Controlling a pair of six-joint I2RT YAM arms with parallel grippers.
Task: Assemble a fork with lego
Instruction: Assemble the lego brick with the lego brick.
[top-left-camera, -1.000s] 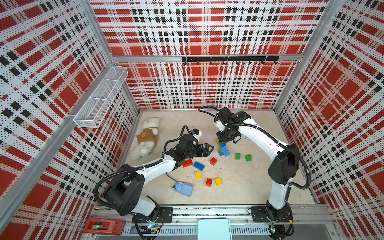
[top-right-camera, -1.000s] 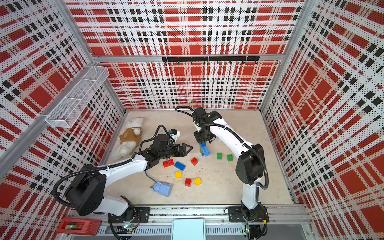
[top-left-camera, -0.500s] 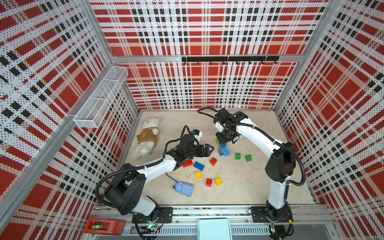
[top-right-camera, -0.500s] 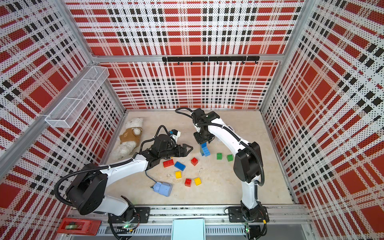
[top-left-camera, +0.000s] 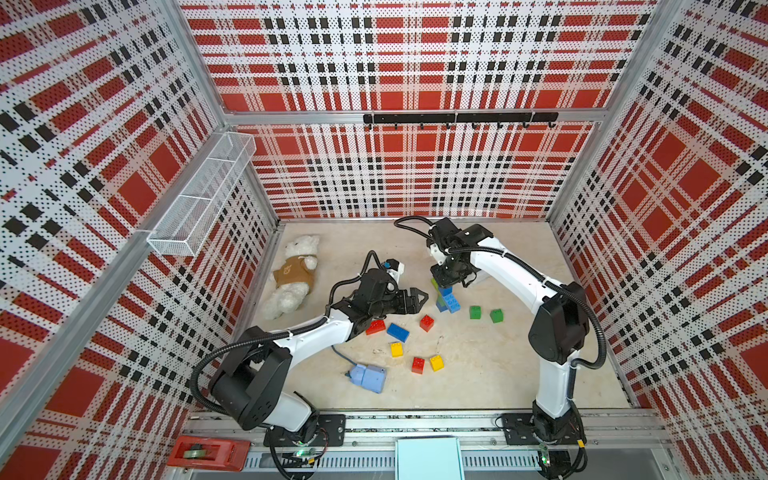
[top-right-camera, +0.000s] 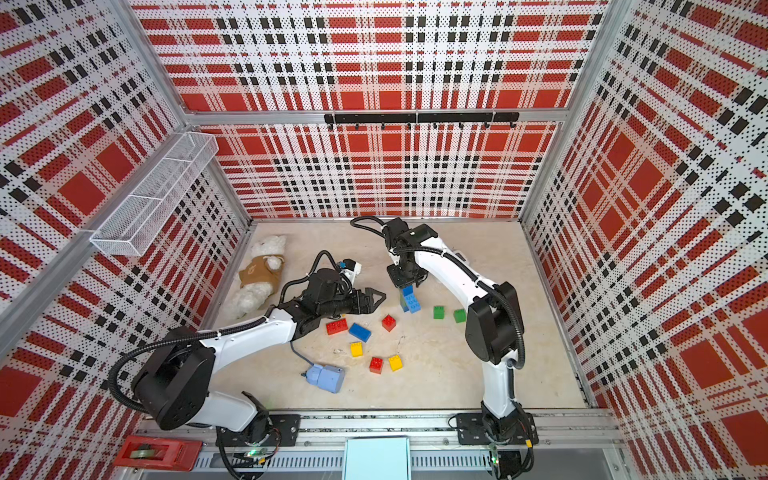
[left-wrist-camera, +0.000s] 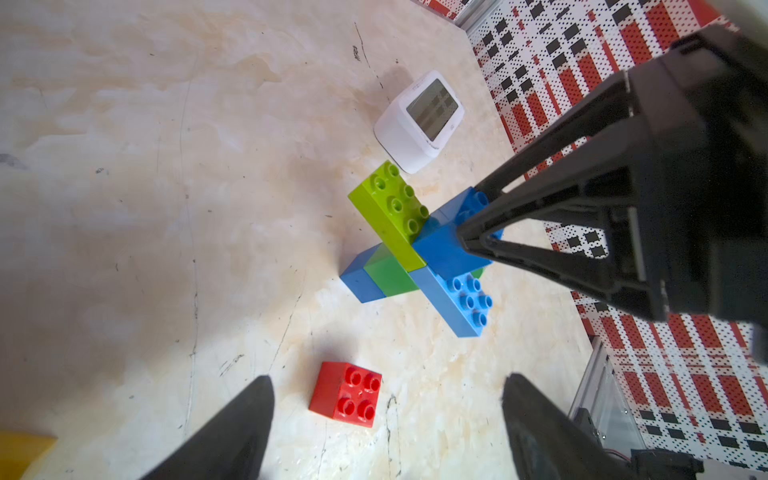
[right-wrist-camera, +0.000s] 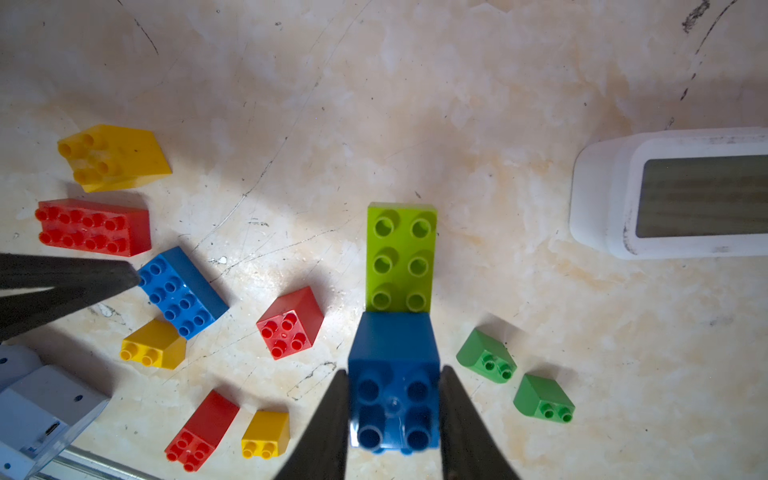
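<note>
Over to the right pincer (right-wrist-camera: 394, 374): pinching a dark blue square brick (right-wrist-camera: 395, 353) by two opposite sides, studs up. Holds it at the very top of the brick stack (top-left-camera: 446, 301), standing near the middle of the counter (top-left-camera: 498, 374) in both top views. Meets one end of a lime oblong brick (right-wrist-camera: 401, 257) up there; over that end or just against it, cannot tell. Fully pressed down or not? Cannot tell either.

From the left wrist view, reads as a cross: lime oblong brick jutting one way, a light blue oblong brick (left-wrist-camera: 461, 299) jutting the opposite way lower down. Underneath, a green brick (left-wrist-camera: 388, 274) on top of a blue base brick (left-wrist-camera: 357, 282), the blue one down on the counter.

Now the left pincer (top-left-camera: 415, 297): spread wide, hovering low, aimed at the stack from just beside it. Frames a red square brick (left-wrist-camera: 345, 392) lying flat on the counter, just short of the stack.

Scattered loose nearer the robot's base: a red oblong brick (top-left-camera: 375, 326) right under the left wrist, a blue oblong brick (top-left-camera: 397, 332) beside it, a yellow brick (top-left-camera: 396, 349). Then a small red brick (top-left-camera: 418, 365) and a second yellow brick (top-left-camera: 436, 363) side by side. Off to the right of the stack, two green bricks (top-left-camera: 475, 312), close together.

Also on the counter: a pale-blue box (top-left-camera: 368, 377) with a cord toward the front, a white clock (left-wrist-camera: 419, 120) behind the stack, a teddy bear (top-left-camera: 293, 274) along the left wall.
</note>
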